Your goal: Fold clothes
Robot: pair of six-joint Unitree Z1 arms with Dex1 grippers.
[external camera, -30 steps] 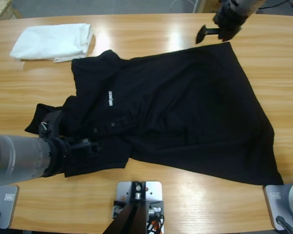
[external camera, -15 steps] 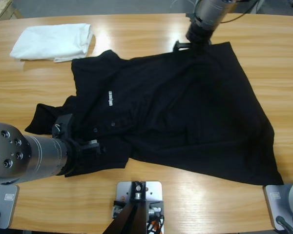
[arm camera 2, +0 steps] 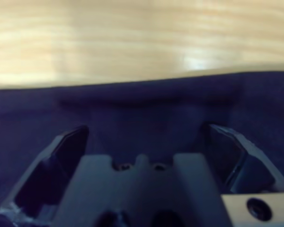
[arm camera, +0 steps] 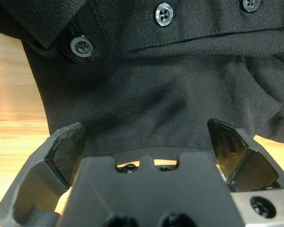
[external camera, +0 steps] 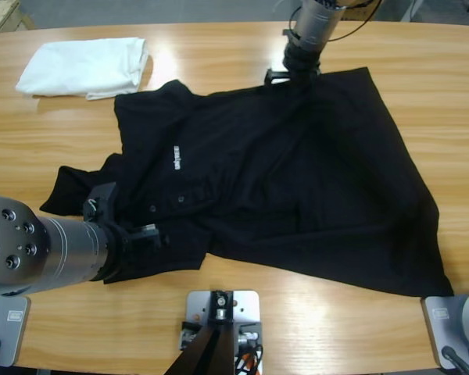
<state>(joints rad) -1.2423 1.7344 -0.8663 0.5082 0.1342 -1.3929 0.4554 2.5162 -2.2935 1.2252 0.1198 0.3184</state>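
Observation:
The clothes, a black polo shirt (external camera: 297,180), lie spread across the table with the collar and buttons toward the left. My left gripper (external camera: 137,234) rests low on the shirt's near-left part beside the button placket. In the left wrist view this gripper (arm camera: 146,137) is open, shirt cloth near the placket lies between its jaws, and a button (arm camera: 164,14) shows above. My right gripper (external camera: 285,76) comes down from the top onto the shirt's far edge. In the right wrist view it (arm camera 2: 144,137) stands open over dark fabric (arm camera 2: 142,104), just inside that edge.
A folded white garment (external camera: 86,66) lies at the far left of the wooden table (external camera: 453,117). Bare wood (arm camera 2: 132,38) runs beyond the shirt's far edge and along the near edge of the table.
The right arm has swung left along the far side and dropped its gripper onto the shirt's far edge. The left arm turned slightly a second ago and has stayed put since.

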